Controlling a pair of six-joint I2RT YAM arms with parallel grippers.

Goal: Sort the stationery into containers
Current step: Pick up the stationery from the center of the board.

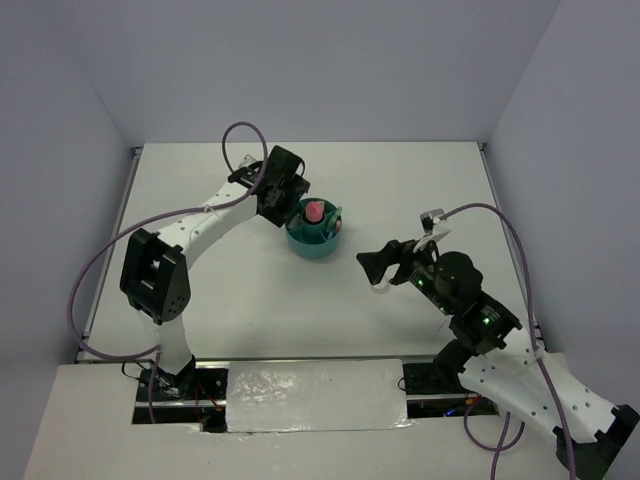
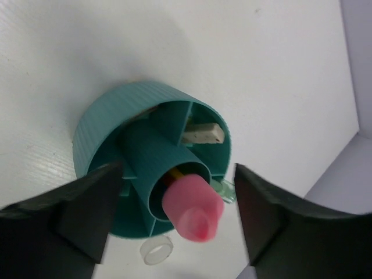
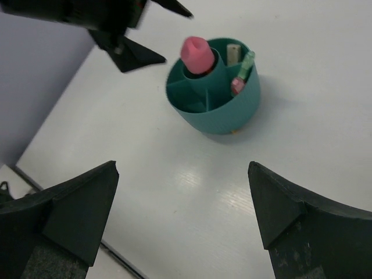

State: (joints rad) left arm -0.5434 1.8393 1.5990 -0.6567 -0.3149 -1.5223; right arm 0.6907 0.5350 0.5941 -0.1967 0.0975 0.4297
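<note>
Left gripper (image 2: 177, 174): jaws wide apart, empty, over the teal organiser (image 2: 99, 133). Right gripper (image 3: 183, 174): spread, empty, well apart from the organiser. Pink tube (image 2: 193, 208) in the organiser's central cup, eraser (image 2: 203, 132) in a ring compartment. Clear tape ring (image 2: 157, 251) lies outside, well away from the organiser's wall. It is probably light, stiff and slick: pinch across its rim.

Top view: I can't sort the teal organiser's (image 1: 322, 248) contents beyond one pink blob; the rest is too small. The left gripper (image 1: 290, 212) covers its left rim, and the right arm (image 1: 560, 400) runs off the bottom-right corner. Left wrist: the pink tube (image 2: 192, 208) is buried in the central cup (image 2: 152, 160) below its head, near tip blurred; the yellow sliver (image 2: 172, 172) beside it is unreadable. Right wrist: the right gripper (image 3: 182, 168) is clipped by the bottom edge; I can't identify the orange speck (image 3: 233, 132) under the organiser.
</note>
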